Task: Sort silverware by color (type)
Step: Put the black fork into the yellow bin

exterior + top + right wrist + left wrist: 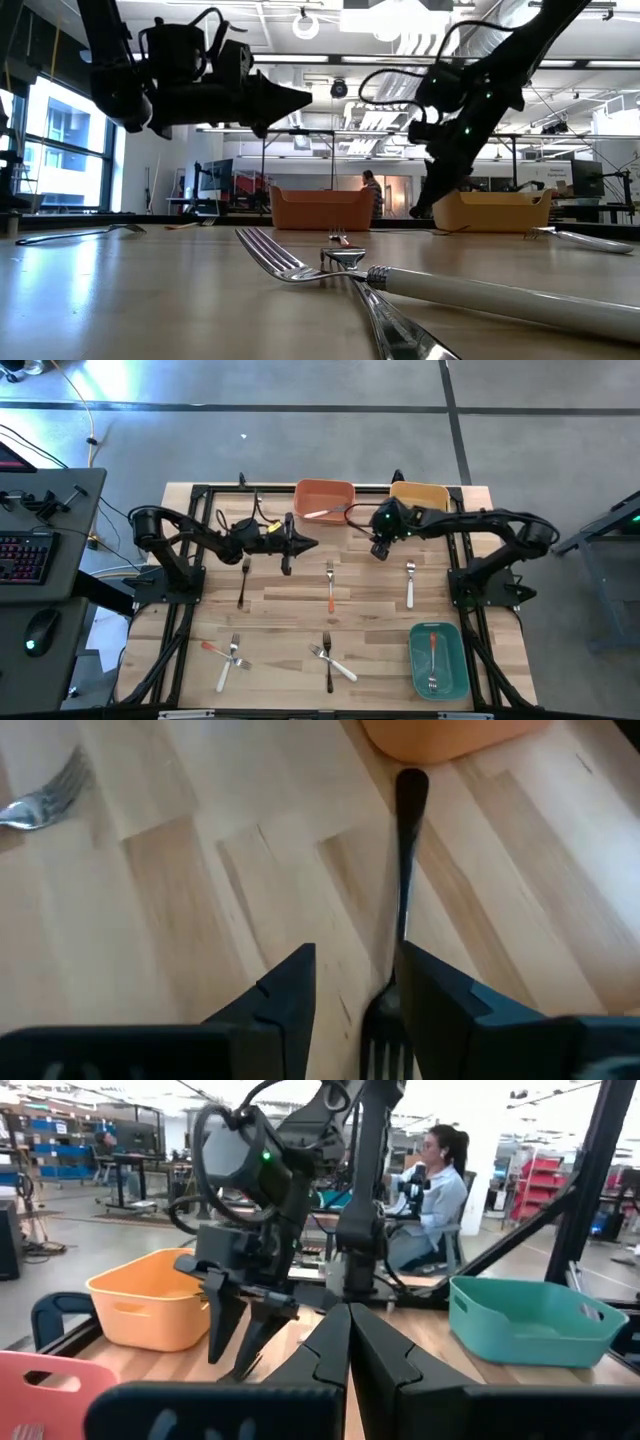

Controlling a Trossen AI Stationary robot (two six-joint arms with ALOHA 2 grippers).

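The right gripper (355, 995) is hanging low over the far part of the table (290, 605), just in front of the orange bin (324, 500) and beside the yellow bin (420, 495), and its fingers are standing apart with a black-handled fork (402, 900) lying on the wood between them, close against one finger; nothing is being squeezed. The step in hand looks like either a release or the start of a pick on this fork, and which of the two cannot be told. The left gripper (288, 548) is moving above the far-left part of the table with its fingers pressed together and holding nothing. The rest of the silverware is lying scattered: a dark-handled fork (243, 582) near the left arm, a red-orange fork (330, 588) at the middle, a white fork (410, 585) to its right, a crossed pair at the near left (228, 657), another crossed pair at the near middle (330, 658), one red-orange fork (432, 657) already in the teal bin (438, 660), and a pale-handled piece (318, 513) in the orange bin. For the fork to be lifted, the next move is calling for centring the fingers on the thin handle and closing firmly, since it is lying flat and could slip.
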